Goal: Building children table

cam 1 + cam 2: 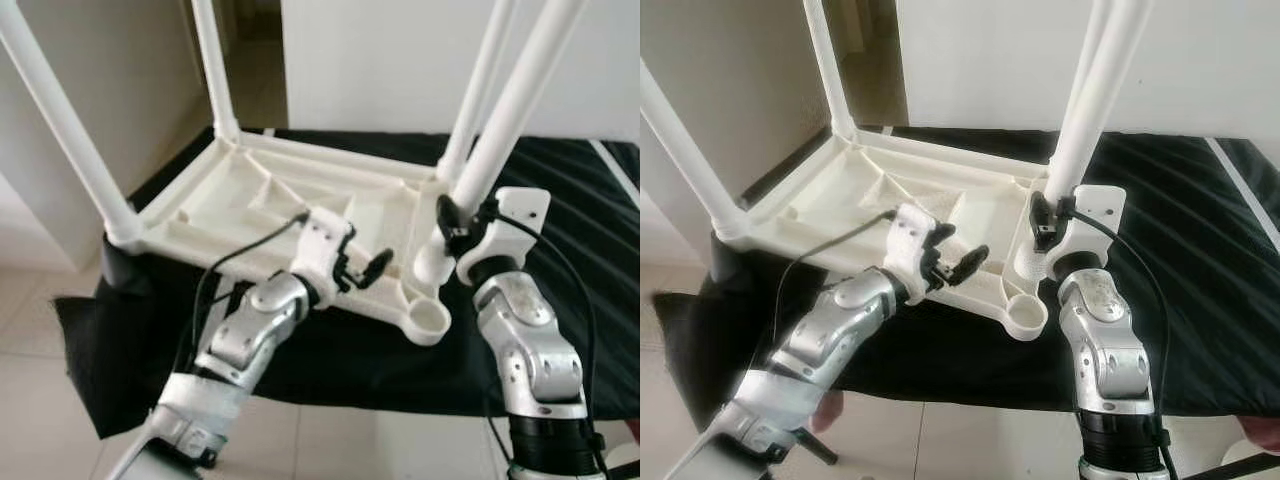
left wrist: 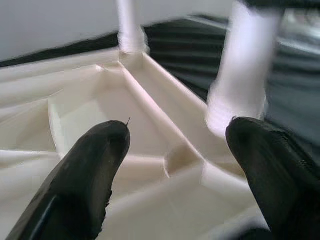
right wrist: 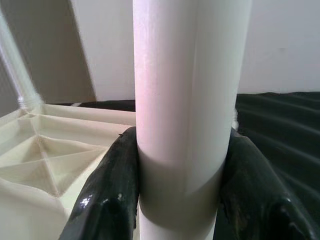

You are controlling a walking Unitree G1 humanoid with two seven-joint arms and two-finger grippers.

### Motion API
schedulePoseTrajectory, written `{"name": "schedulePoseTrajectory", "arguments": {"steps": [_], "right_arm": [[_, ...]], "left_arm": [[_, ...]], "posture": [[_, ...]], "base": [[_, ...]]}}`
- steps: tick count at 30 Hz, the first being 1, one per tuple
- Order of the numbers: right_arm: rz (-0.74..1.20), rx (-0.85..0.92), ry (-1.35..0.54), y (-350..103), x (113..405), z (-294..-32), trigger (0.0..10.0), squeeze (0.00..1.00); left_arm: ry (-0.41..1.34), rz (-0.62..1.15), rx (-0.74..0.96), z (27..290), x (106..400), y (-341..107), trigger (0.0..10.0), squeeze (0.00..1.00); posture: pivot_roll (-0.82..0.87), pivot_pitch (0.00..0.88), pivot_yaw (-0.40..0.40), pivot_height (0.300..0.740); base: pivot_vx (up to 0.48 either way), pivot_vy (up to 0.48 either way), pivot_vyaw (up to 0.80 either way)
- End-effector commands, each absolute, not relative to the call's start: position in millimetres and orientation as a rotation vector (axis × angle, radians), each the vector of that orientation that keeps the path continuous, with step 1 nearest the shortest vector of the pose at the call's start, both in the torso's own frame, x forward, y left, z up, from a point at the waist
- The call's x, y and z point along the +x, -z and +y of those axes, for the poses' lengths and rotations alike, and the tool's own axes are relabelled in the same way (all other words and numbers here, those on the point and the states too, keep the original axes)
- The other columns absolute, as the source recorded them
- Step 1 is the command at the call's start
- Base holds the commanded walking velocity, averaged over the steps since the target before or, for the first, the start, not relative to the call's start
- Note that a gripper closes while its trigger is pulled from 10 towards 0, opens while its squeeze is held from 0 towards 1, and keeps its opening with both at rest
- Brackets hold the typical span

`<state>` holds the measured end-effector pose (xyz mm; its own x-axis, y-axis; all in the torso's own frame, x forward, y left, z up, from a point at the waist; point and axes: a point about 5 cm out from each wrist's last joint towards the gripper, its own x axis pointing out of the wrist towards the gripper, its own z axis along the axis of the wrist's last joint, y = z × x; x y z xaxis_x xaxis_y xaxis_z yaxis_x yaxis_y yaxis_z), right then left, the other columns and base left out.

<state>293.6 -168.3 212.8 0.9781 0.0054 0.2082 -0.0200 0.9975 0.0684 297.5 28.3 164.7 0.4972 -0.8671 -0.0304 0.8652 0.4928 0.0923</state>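
A white plastic table top (image 1: 270, 205) lay upside down on a black cloth (image 1: 560, 190), near the cloth's left and front edges. Its ribbed underside faced up.

At the table top's front left corner a white leg (image 1: 60, 120) stood up and leaned a little. Another white leg (image 1: 213, 65) stood at the back left corner. A third one (image 1: 480, 85) stood at the back right corner.

The left gripper (image 1: 358, 268) hung over the front edge of the table top, near the middle. Its two black fingers (image 2: 90, 170) were spread wide apart and held nothing. In the left wrist view, the ribs of the underside showed between them.

At the front right corner there was a round socket (image 1: 430, 320) with no leg in it. Just behind it stood the fourth leg (image 1: 510, 110), with its bottom end at the table top. The right gripper (image 1: 462, 222) was clamped around this leg low down. In the right wrist view, its black fingers (image 3: 112, 190) pressed on both sides of the white tube.

The floor (image 1: 40, 400) in front of the cloth was pale tile.
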Motion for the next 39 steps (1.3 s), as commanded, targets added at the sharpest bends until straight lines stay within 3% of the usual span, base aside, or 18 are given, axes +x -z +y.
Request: {"name": "schedulePoseTrajectory", "arguments": {"steps": [1,10,13,22,39], "right_arm": [[-0.227,0.065,0.0,-219.2,293.5,-169.7,10.0,0.0],[-0.231,0.104,0.007,-223.7,298.8,-166.9,10.0,0.0],[-0.228,0.098,0.0,-223.7,299.4,-165.1,10.0,0.0],[-0.229,0.091,0.003,-225.7,300.6,-164.5,10.0,0.0],[-0.224,0.072,0.003,-226.6,300.4,-164.4,10.0,0.0]], "left_arm": [[1.306,0.002,0.162,20.3,281.5,-159.0,10.0,0.0],[1.3,0.124,0.348,20.8,282.3,-133.5,10.0,0.0],[1.227,0.185,0.398,16.7,291.9,-125.6,10.0,0.0],[1.115,0.207,0.387,5.4,311.4,-129.8,10.0,0.0],[1.154,0.171,0.389,-38.6,311.6,-136.6,10.0,0.0]], "posture": [[0.03,0.0,-0.014,0.74],[0.03,0.0,-0.02,0.74],[0.03,0.0,-0.021,0.74],[0.02,0.0,-0.019,0.74],[0.0,0.0,-0.017,0.74]], "base": [[0.0,0.0,0.0],[0.0,0.0,0.0],[0.0,0.0,0.0],[0.0,0.0,0.0],[0.0,0.0,0.0]]}}
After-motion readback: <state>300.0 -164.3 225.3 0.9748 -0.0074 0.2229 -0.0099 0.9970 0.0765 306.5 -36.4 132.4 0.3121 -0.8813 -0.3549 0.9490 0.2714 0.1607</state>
